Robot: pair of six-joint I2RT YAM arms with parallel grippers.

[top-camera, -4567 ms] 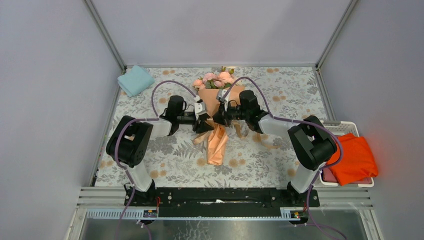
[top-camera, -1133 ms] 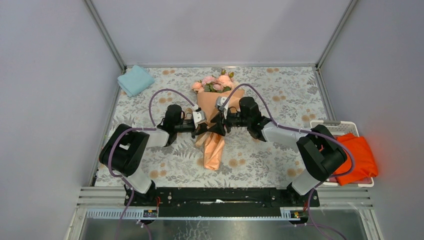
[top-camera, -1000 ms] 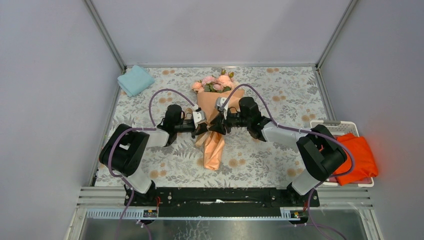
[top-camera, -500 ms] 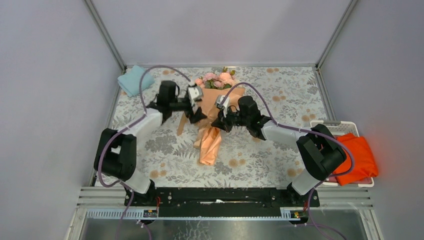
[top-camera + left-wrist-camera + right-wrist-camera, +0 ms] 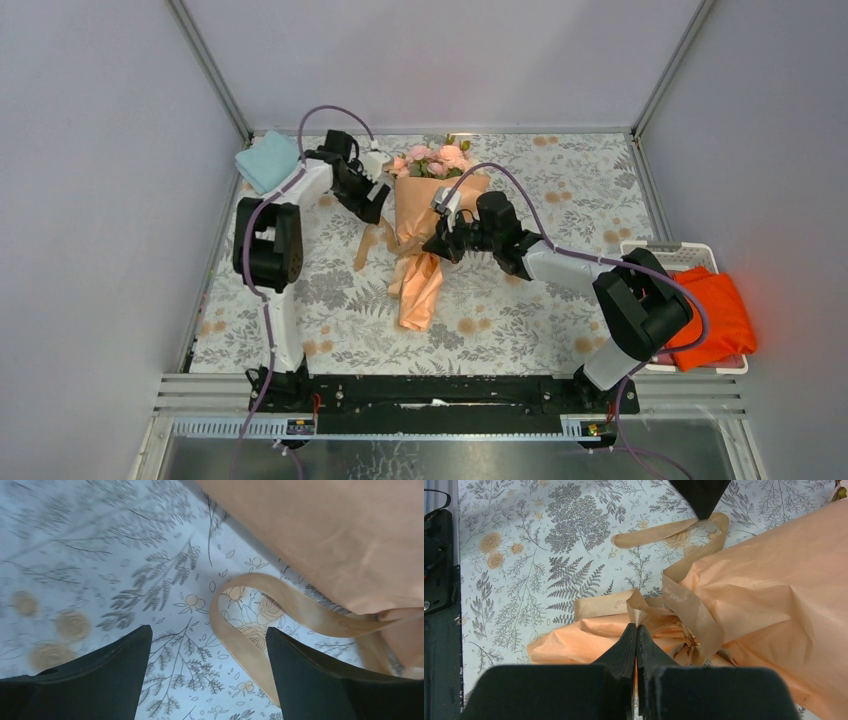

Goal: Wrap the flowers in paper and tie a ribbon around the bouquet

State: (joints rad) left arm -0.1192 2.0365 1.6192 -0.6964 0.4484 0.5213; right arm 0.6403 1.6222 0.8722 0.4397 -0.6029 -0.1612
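The bouquet lies mid-table with its flowers at the far end and peach-orange paper narrowing to a waist, then flaring toward me. My right gripper sits at that waist, shut on a fold of the tan ribbon just above its tips. A ribbon band crosses the paper beside it. My left gripper hovers left of the cone, open, with a loose ribbon loop lying on the mat between its fingers, untouched.
A light-blue cloth lies at the far left corner, close to the left arm's elbow. A white basket holding a bright orange cloth stands at the right edge. Grey walls enclose the floral mat.
My left gripper opened, let the ribbon end drop on the mat and swung to the far left. My right gripper closed on the ribbon at the waist.
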